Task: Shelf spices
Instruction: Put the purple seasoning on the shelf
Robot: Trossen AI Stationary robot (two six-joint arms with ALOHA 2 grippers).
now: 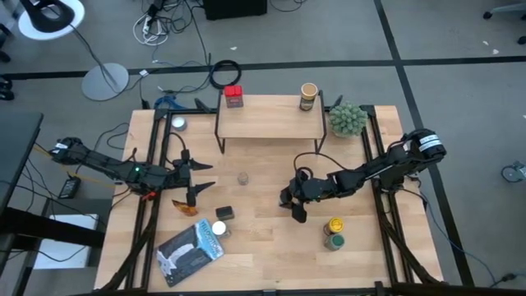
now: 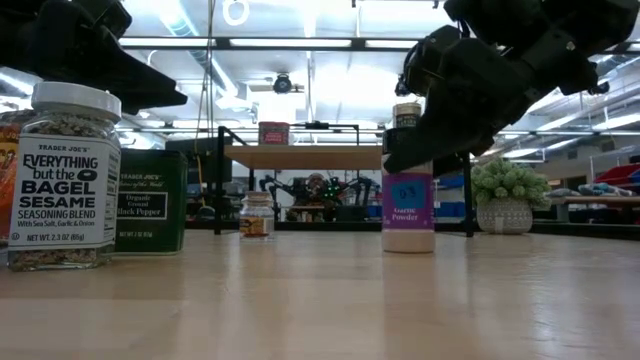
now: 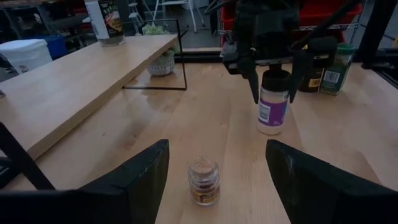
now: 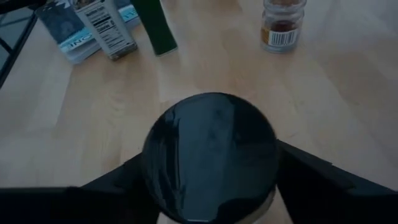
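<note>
Bright ceiling lights point(image 2: 300, 45) glare in the low view; wrist views blur nearby.

Both arms dark, near-black, built of slim links with bulkier rounded joint housings. Right arm point(image 1: 386, 164): white ring at its base joint. Left arm point(image 1: 107, 164): small green light and a red patch near the wrist. Left pincer point(image 3: 217, 180) fingers point(image 3: 134, 180): broad, flat, matte black wedges.
</note>
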